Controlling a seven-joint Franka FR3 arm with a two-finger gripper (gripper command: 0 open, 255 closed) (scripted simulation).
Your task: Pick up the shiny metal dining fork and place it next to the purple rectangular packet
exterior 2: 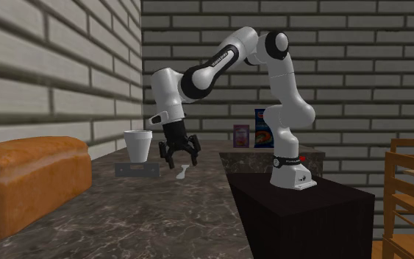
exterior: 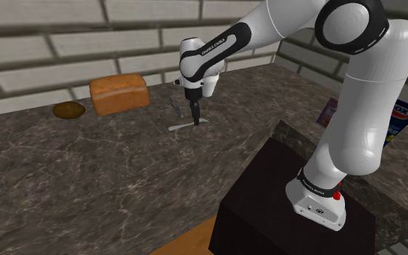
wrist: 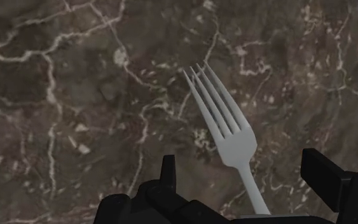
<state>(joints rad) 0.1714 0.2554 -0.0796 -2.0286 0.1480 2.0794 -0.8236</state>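
Note:
A grey metal fork (wrist: 225, 127) lies flat on the dark marble counter (wrist: 63, 127), its tines pointing away from the hand. My gripper (wrist: 243, 172) hangs just above it, open, and the fork's neck and handle run between the two fingers (wrist: 166, 168) without touching them. In the shoulder view the gripper (exterior: 193, 114) points straight down over the fork (exterior: 183, 126). In the second exterior view the open gripper (exterior 2: 178, 153) hovers over the fork (exterior 2: 184, 173). The purple packet (exterior 2: 241, 135) stands upright on the counter behind the stand, and part of the purple packet (exterior: 329, 112) peeks out from behind the arm.
A bread loaf (exterior: 119, 94) and a small brown round item (exterior: 69, 110) lie toward the shoulder view's left. A white cup (exterior 2: 138, 145) stands beyond a flat grey object close behind the gripper. A blue packet (exterior 2: 262, 129) stands beside the purple one. A wooden chair (exterior 2: 411, 191) is beside the stand.

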